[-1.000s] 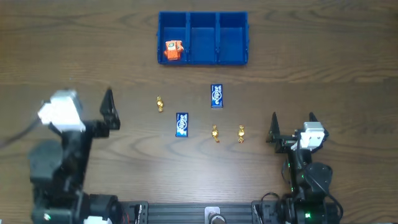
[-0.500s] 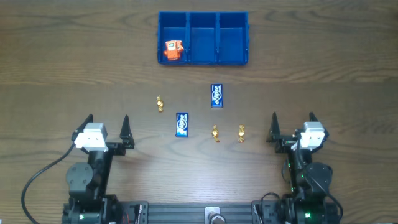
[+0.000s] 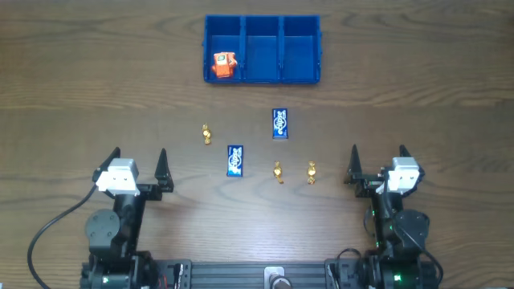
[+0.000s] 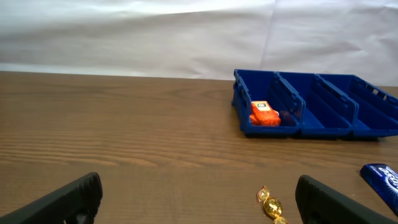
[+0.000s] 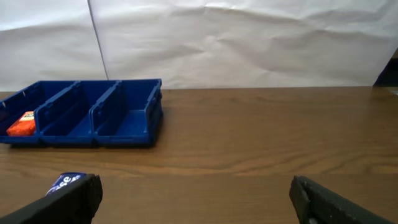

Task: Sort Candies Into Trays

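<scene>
A blue tray [image 3: 262,76] with three compartments stands at the table's far middle; an orange candy [image 3: 223,65] lies in its left compartment, and shows in the left wrist view [image 4: 264,114] and right wrist view [image 5: 21,123] too. Two blue wrapped candies [image 3: 279,124] [image 3: 234,160] and three gold candies [image 3: 207,133] [image 3: 278,172] [image 3: 311,172] lie on the wood in front of the tray. My left gripper [image 3: 138,163] sits open near the front left, nothing between its fingers. My right gripper [image 3: 377,160] sits open near the front right, also empty.
The wooden table [image 3: 418,96] has free room left and right of the candies. A white backdrop [image 5: 249,43] rises behind the table's far edge. The tray's middle and right compartments [image 3: 299,48] hold nothing.
One second ago the left arm was raised and turned at the far left; it has come down to its low rest pose near the front. The right arm and candies have not moved.
</scene>
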Controlling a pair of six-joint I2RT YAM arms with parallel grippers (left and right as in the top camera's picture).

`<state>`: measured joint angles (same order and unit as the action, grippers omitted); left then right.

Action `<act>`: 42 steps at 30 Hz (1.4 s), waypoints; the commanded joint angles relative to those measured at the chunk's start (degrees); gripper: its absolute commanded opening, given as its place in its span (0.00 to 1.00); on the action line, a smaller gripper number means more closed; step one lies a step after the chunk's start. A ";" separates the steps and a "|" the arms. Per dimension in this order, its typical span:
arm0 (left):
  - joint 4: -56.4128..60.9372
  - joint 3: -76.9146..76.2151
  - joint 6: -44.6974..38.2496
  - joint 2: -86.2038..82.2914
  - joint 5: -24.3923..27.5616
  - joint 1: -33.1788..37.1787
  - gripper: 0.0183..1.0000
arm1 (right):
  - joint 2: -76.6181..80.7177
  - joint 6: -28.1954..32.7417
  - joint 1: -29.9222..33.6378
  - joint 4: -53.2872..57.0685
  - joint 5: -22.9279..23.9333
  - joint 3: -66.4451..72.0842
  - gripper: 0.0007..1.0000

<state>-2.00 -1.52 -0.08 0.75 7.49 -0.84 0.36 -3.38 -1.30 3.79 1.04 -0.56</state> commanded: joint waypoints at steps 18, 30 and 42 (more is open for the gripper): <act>-1.64 1.25 -0.81 -0.48 1.11 0.26 1.00 | 85.81 -24.70 -32.28 32.59 -7.98 -68.96 1.00; -1.64 1.25 -0.81 -0.48 1.11 0.26 1.00 | 111.91 -45.75 -50.25 37.62 7.04 -76.91 1.00; -1.64 1.25 -0.81 -0.48 1.11 0.26 1.00 | 115.65 -48.68 -50.51 37.20 9.49 -77.11 0.56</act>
<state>-2.04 -1.54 -0.10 0.58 7.42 -0.84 115.04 -51.72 -51.48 41.15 9.08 -76.29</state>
